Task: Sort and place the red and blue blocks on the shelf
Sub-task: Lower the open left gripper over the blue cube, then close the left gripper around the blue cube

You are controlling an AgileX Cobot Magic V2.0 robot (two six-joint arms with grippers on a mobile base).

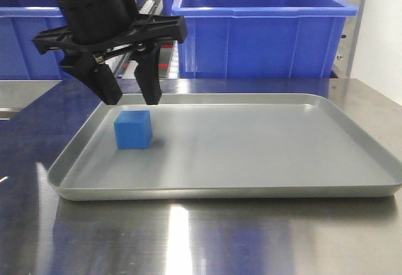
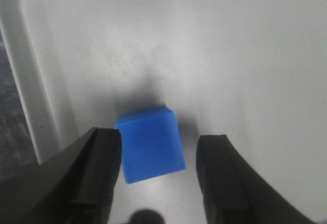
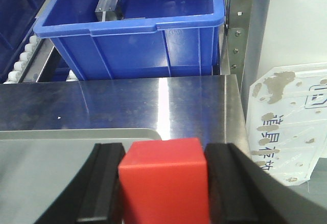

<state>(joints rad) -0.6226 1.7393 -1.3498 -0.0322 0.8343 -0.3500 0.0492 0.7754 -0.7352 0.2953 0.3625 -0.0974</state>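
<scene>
The blue block sits in the left part of the shallow grey tray. My left gripper hangs open just above it, a finger to each side. In the left wrist view the blue block lies between the open fingers, untouched, and the gripper is empty. My right gripper is shut on the red block, held above the tray's far right corner. The right gripper is out of the front view. The steel shelf upright stands behind.
Large blue bins stand on the rack behind the tray. One bin holds a metal part. A brushed steel surface lies between tray and bin. A white printed sheet is at the right.
</scene>
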